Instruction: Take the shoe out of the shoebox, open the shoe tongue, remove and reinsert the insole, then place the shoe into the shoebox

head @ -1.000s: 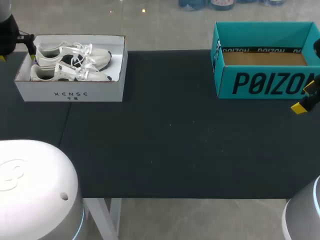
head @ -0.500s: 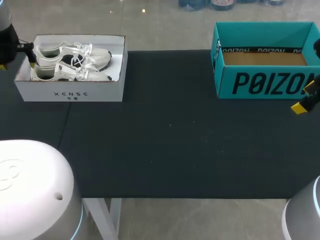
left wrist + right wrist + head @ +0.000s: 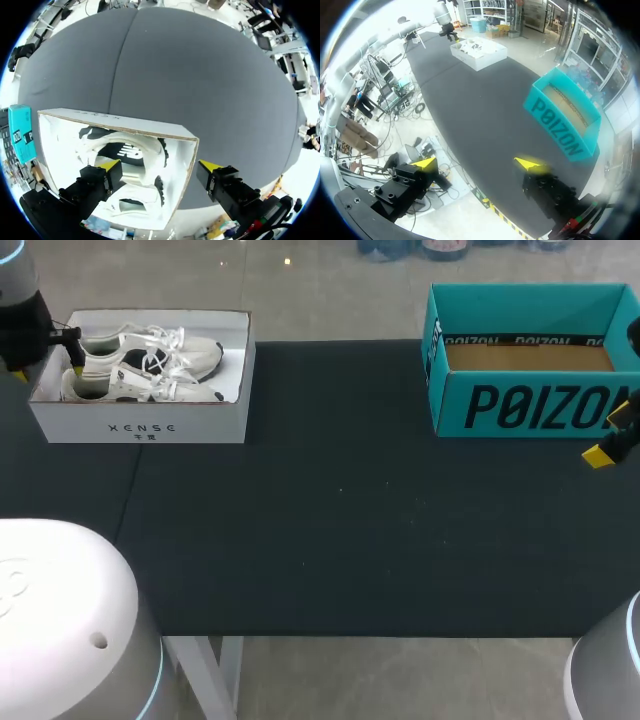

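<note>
At the upper left of the head view, the left gripper (image 3: 48,370) hangs at the left end of a white shoebox (image 3: 140,425). Its fingers are spread wide and grip nothing. In the left wrist view, one yellow tip is over the inside of the box and the other is outside it, so the box's end wall runs between the two fingers. Whether either finger touches the cardboard cannot be told.

The white shoebox is open at the top and holds a pair of white shoes (image 3: 150,365) with white laces and dark linings. They lie side by side, heels toward the left gripper and toes toward the middle of the frame. The nearer heel is just under the inner fingertip.

At the upper right of the head view stands a teal shoebox (image 3: 530,405), also open, showing only its bare brown cardboard floor. The right gripper (image 3: 610,435) is at the right edge of the frame, just beside this box's front corner, with its fingers wide apart and nothing between them. Both boxes stand well apart on a dark table (image 3: 330,520).
</note>
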You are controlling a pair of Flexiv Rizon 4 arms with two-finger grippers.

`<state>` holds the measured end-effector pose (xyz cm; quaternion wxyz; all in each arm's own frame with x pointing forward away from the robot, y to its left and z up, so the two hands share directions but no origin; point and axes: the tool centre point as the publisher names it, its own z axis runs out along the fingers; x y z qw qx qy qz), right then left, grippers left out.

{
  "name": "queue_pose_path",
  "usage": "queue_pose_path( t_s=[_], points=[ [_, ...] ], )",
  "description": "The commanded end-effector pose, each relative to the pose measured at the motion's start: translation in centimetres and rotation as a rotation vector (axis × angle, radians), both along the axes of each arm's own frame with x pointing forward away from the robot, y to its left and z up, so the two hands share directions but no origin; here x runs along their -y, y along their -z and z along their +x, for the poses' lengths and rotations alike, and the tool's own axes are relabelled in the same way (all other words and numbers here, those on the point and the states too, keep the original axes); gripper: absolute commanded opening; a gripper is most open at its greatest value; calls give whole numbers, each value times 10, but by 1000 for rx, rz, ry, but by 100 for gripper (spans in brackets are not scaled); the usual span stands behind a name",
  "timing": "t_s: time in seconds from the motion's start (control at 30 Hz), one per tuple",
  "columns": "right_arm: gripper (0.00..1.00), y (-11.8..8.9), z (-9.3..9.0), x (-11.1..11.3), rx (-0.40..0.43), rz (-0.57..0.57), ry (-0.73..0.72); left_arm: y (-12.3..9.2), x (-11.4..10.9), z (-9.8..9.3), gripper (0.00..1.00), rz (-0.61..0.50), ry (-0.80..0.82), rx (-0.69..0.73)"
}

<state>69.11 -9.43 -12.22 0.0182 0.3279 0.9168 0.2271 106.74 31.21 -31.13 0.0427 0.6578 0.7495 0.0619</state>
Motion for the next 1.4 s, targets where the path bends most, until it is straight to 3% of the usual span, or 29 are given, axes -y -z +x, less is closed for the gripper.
queue_pose_path(
  t_s=[0.03,0.6,0.73,1.0,1.2,1.3,1.4],
  points=[
    [100,0,3,-1,-5,-2,-1,8,2,9,100,-3,4,-11],
    [100,0,3,-1,-5,-2,-1,22,3,18,99,-16,6,-13],
    [100,0,3,-1,-5,-2,-1,26,6,17,89,-18,14,-14],
    [100,0,3,-1,-5,-2,-1,33,6,17,81,-12,15,-21],
    [100,0,3,-1,-5,-2,-1,35,5,21,66,-12,16,-18],
    [100,0,3,-1,-5,-2,-1,33,4,24,50,-13,14,-12],
    [100,0,3,-1,-5,-2,-1,33,2,26,46,-9,16,-3]
  ],
)
